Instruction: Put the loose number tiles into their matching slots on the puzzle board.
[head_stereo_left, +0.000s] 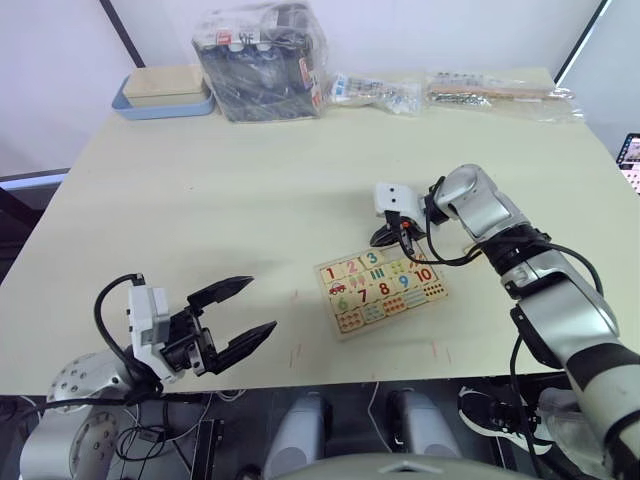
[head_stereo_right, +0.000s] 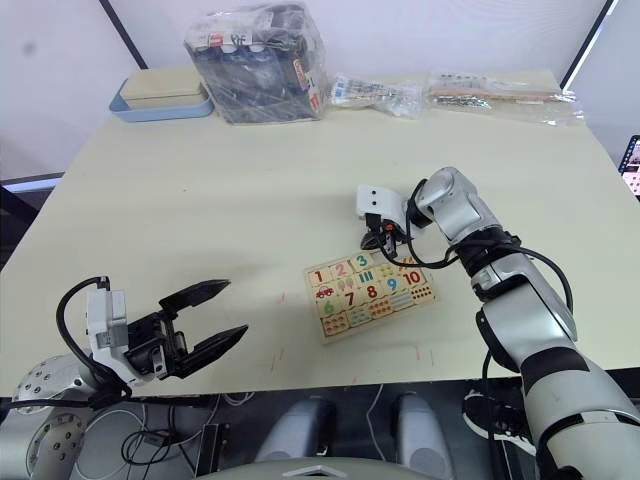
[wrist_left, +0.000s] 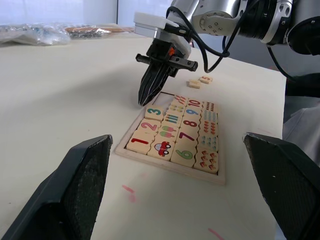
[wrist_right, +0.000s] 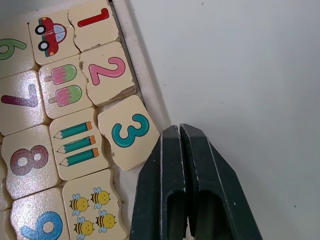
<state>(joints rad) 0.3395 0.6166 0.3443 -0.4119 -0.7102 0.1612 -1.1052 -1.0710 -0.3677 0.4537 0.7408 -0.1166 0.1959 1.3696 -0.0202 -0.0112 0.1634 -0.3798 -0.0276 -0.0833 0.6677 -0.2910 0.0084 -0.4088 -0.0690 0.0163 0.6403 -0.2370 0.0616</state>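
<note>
The puzzle board (head_stereo_left: 381, 293) lies flat on the pale surface (head_stereo_left: 250, 190), near its front edge. It is light wood with a raised rim and glossy, wavy-edged number pieces. The "3" tile (wrist_right: 128, 131) sits skewed at the board's far edge, not fully seated. The right gripper (wrist_right: 182, 137) hangs point-down just beside it, fingers pressed together, probably to nudge the tile home. Two loose number tiles (wrist_left: 199, 81) rest on the surface beyond the board. The left gripper (head_stereo_left: 232, 315) waits well apart, fingers spread, holding nothing.
</note>
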